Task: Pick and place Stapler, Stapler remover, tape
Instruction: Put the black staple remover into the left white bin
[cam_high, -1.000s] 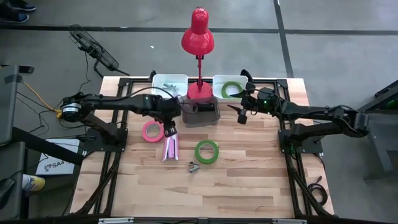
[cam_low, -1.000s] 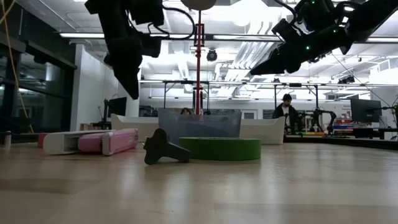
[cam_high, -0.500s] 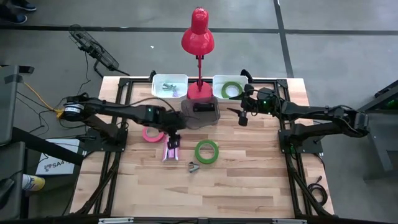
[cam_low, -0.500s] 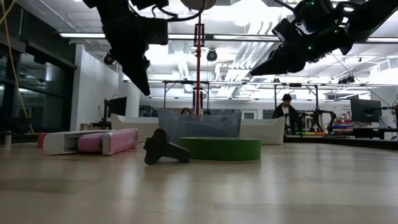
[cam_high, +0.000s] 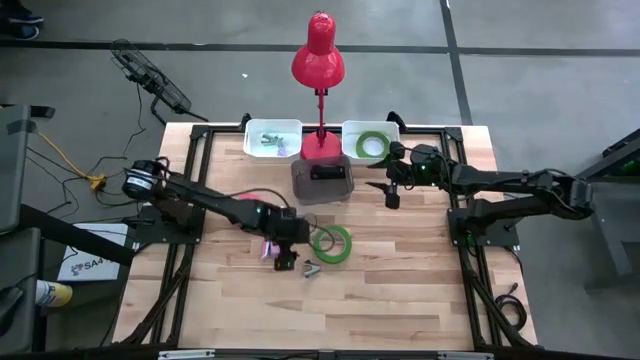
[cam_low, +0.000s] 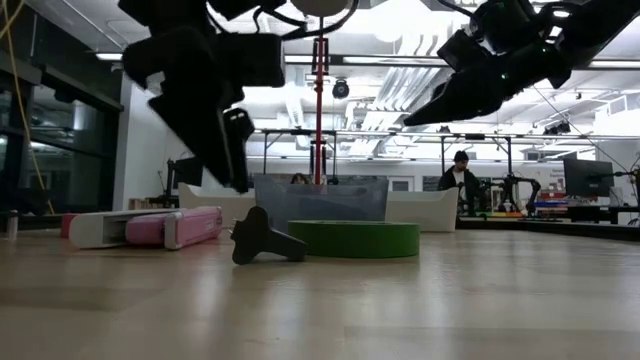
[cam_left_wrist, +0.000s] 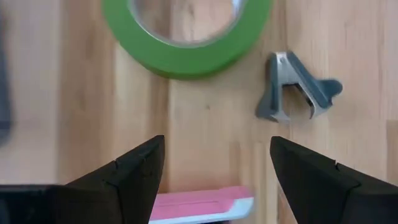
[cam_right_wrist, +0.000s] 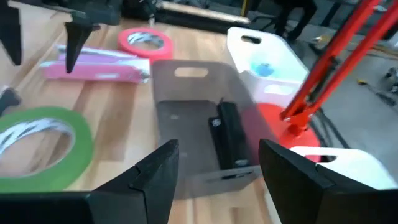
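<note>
A pink-and-white stapler (cam_high: 270, 245) lies flat on the wood beside a small grey staple remover (cam_high: 310, 268) and a green tape ring (cam_high: 332, 242). A pink tape ring (cam_high: 243, 208) lies farther back, partly under the left arm. A second green ring (cam_high: 372, 145) sits in the white bin at the far edge. My left gripper (cam_high: 286, 262) hovers open just above the table between stapler and remover. Its wrist view shows the remover (cam_left_wrist: 298, 93), the green ring (cam_left_wrist: 186, 31) and the stapler's end (cam_left_wrist: 199, 205). My right gripper (cam_high: 392, 195) hangs open in the air right of the grey bin.
A grey bin (cam_high: 322, 180) at the table's far middle holds a black stapler-like object (cam_right_wrist: 227, 134). Two white bins (cam_high: 272, 138) (cam_high: 350, 133) flank the red desk lamp (cam_high: 318, 60), whose base stands behind the grey bin. Bare wood stretches toward the near edge.
My left gripper has travelled from above the pink tape toward the table's near edge and slightly right. It has come down close over the spot between the stapler and the staple remover. The objects on the table have stayed where they were.
</note>
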